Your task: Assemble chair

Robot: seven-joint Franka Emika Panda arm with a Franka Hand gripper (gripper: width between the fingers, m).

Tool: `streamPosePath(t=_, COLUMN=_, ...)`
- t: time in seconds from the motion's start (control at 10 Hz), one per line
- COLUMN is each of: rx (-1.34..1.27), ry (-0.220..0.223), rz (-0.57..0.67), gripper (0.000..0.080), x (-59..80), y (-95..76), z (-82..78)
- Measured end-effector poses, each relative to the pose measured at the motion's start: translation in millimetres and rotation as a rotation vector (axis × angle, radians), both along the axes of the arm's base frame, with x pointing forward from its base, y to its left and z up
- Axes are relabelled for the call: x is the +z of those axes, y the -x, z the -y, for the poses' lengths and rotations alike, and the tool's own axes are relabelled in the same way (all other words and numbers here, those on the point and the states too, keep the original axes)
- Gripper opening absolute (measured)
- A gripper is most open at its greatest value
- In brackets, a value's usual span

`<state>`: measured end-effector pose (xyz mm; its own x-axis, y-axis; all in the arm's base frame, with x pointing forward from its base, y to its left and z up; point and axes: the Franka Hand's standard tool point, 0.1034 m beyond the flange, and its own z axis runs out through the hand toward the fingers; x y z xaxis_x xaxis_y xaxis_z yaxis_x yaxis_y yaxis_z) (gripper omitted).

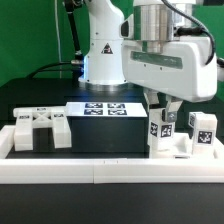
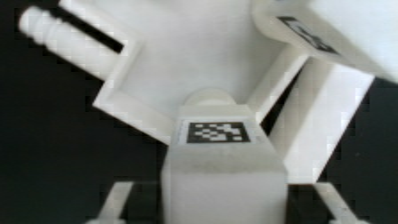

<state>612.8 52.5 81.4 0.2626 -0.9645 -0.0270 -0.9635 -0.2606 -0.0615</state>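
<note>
Claw (image 1: 163,111): I am pinching the upright tagged leg (image 1: 160,138).
Chair back: lying well apart, at the exterior view's left.
Marker board (image 1: 105,108): lying behind, between them.

White chair parts (image 1: 38,130) bear black-and-white square tags (image 2: 217,133).

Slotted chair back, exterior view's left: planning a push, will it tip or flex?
Probably stiff: the chair back looks like chunky plastic. Unlikely to tip, since it sits low and wide. It may slide easily, as its surface looks smooth.
</note>
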Motion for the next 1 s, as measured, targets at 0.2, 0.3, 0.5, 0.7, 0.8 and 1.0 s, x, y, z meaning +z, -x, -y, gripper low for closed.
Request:
streamPosePath(t=0.2, rx=-0.147, ry=-0.008, rz=-0.006, gripper=0.0291, x=-0.1, y=-0.6, z=0.1)
streamPosePath(t=0.3, rx=-0.182, ry=-0.011, rz=-0.008, gripper=0.0291, x=-0.2, y=-0.6, z=-0.1)
streamPosePath(t=0.5, rx=-0.227, ry=-0.015, rz=-0.009, gripper=0.0291, x=-0.2, y=-0.6, z=-0.4)
streamPosePath(t=0.7, rx=-0.222, ry=-0.014, rz=-0.010, gripper=0.0391, x=-0.5, y=-0.4, z=-0.5)
streamPosePath(t=0.8, rx=-0.179, ry=-0.012, rz=-0.008, gripper=0.0527, x=-0.5, y=-0.4, z=-0.4)
streamPosePath(t=1.0, rx=-0.082, ry=-0.005, rz=-0.008, gripper=0.0629, x=-0.2, y=0.1, z=0.3)
